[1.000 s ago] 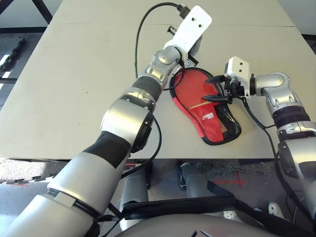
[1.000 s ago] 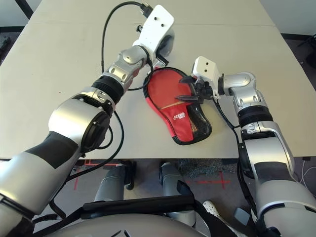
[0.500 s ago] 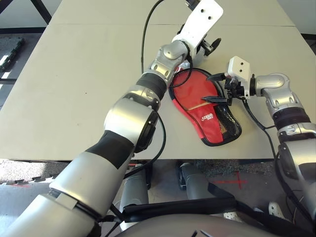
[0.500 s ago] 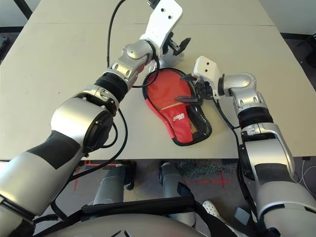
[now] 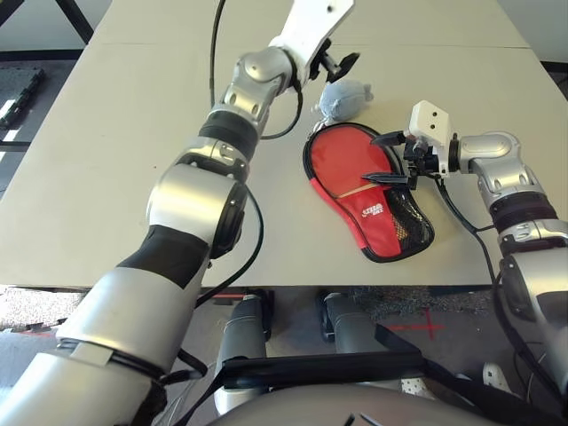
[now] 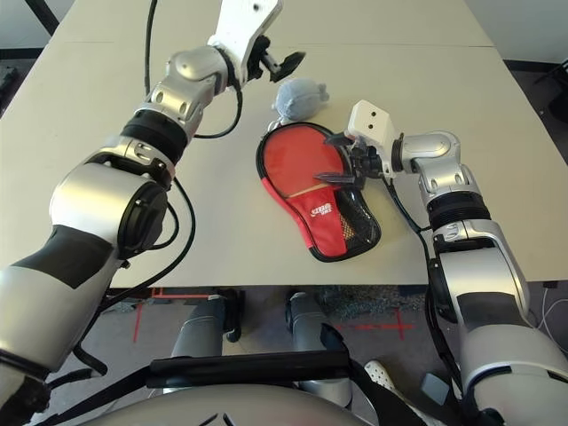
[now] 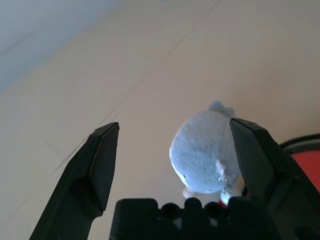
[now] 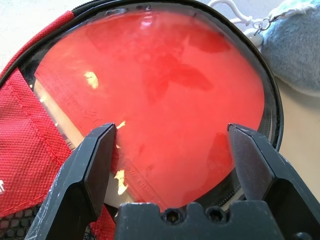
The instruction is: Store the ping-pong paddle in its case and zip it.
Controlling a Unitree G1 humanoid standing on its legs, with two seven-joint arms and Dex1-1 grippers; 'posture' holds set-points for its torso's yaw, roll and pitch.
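Paddle (image 5: 351, 160) cased | left pincer (image 7: 172, 165) withdrawn leftward | grey plush (image 5: 344, 99) uncovered

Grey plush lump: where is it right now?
In the right eye view, the grey plush lump sits on the table just beyond the far, rounded end of the case.

Eye views: bright, even light on surface (image 5: 115, 177); soft shadows. L wrist: dimmer, bluish haze, bg prob. slightly soft. R wrist: glare spots on paddle (image 8: 165, 85).
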